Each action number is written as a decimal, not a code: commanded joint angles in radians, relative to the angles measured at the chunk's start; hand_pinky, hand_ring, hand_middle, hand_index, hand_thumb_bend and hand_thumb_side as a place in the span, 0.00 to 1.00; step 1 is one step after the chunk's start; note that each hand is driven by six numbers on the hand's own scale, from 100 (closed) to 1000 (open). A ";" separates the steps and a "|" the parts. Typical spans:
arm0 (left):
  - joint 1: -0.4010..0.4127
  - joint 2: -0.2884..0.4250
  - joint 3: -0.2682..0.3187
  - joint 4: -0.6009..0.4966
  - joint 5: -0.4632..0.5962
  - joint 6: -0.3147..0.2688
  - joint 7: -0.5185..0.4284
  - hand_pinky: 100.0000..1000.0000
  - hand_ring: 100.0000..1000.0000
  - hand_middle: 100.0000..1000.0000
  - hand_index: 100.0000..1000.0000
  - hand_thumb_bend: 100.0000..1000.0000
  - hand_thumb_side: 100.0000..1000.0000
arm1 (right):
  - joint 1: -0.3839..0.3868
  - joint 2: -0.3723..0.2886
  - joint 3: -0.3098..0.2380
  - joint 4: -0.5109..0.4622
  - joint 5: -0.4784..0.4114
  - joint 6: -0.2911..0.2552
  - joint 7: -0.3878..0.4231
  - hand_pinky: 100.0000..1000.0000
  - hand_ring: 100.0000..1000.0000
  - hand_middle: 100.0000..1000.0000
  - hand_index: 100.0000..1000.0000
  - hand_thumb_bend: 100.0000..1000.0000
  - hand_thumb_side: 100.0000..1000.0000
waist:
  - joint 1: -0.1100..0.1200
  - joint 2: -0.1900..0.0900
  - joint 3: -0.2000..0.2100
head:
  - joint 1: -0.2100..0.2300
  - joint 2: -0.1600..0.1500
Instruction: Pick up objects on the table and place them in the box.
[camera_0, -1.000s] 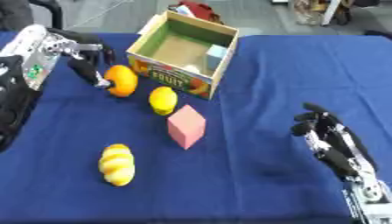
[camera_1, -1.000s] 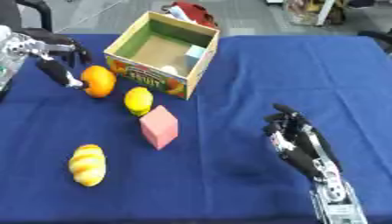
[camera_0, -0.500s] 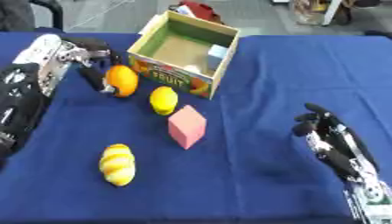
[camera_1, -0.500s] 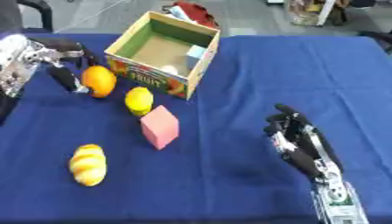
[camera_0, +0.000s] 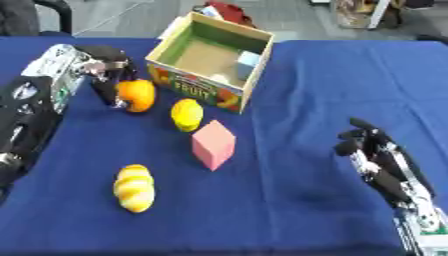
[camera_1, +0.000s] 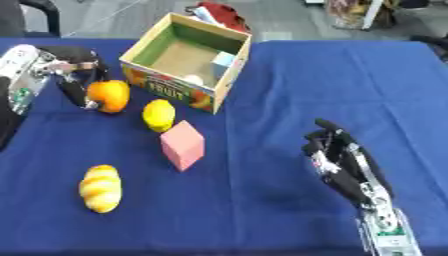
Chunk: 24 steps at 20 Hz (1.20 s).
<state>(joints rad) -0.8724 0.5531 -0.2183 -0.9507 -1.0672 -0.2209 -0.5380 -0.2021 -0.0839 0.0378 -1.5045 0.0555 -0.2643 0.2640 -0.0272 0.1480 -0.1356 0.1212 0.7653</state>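
Blue cloth covered the table (camera_0: 289, 75). At the back stood the open box (camera_0: 210, 62); before it lay a pink cube (camera_0: 213, 144), bread roll (camera_0: 134, 187), lemon (camera_0: 186, 114). Left hand (camera_0: 103, 65) curled around the orange (camera_0: 136, 95). Right hand (camera_1: 341, 160) rested open, lower right.

I see my left arm coming in from the left side, black with a silver-white wrist part, going up and to the right. My left hand (camera_0: 103, 70) is at the end of it — the fingers are curled, with the thumb lower and the fingers above, and the tips point to the right. My right arm comes from the lower right corner. My right hand (camera_1: 343, 161) is open, fingers relaxed and pointing up and a little left, close together — it holds nothing.
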 joint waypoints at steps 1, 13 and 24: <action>-0.019 0.018 0.006 -0.029 -0.008 -0.004 0.053 0.45 0.33 0.34 0.54 0.23 0.09 | -0.011 -0.008 -0.004 -0.015 -0.003 -0.001 0.000 0.61 0.60 0.63 0.89 0.00 0.35 | 0.000 -0.021 -0.002 | -0.002 0.005; -0.107 0.009 0.031 -0.179 0.047 -0.008 0.095 0.43 0.30 0.31 0.50 0.16 0.06 | -0.010 -0.010 -0.001 -0.013 -0.003 -0.001 0.002 0.61 0.60 0.63 0.89 0.00 0.35 | 0.002 -0.029 -0.001 | -0.002 0.005; -0.213 -0.247 0.035 -0.024 -0.130 0.008 0.275 0.52 0.40 0.38 0.59 0.12 0.05 | -0.017 0.001 0.019 -0.009 -0.005 -0.004 0.021 0.61 0.60 0.63 0.89 0.00 0.33 | -0.011 -0.019 -0.051 | 0.039 -0.002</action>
<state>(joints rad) -1.0560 0.3171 -0.1976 -0.9797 -1.1741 -0.2136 -0.2868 -0.2042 -0.0816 0.0540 -1.5039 0.0553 -0.2658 0.2801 -0.0272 0.1478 -0.1882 0.1528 0.7651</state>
